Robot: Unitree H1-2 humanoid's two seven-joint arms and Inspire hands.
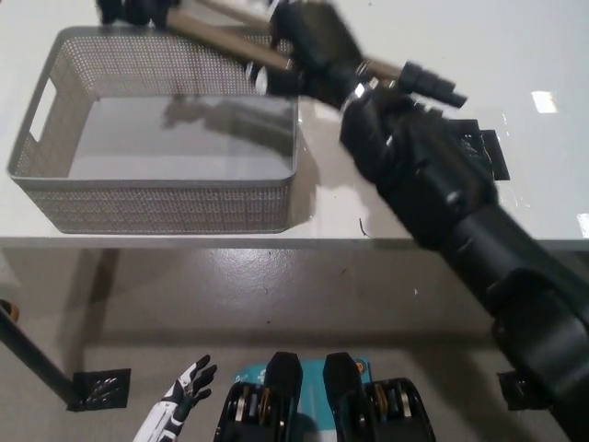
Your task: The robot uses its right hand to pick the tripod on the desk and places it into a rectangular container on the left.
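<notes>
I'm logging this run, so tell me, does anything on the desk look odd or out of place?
Nothing looks spilled or damaged. The right hand holds the tripod tilted over the back rim of the basket, not yet inside. A patch of black tape sits on the desk, partly behind the arm. The left hand hangs low, open.

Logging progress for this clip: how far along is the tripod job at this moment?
Pick looks done: the right hand is closed on the tripod and holds it off the desk. In hand: the carry, with the tripod above the container's far rim. Left: lowering it inside and letting go. The left hand rests low, below the desk.
</notes>
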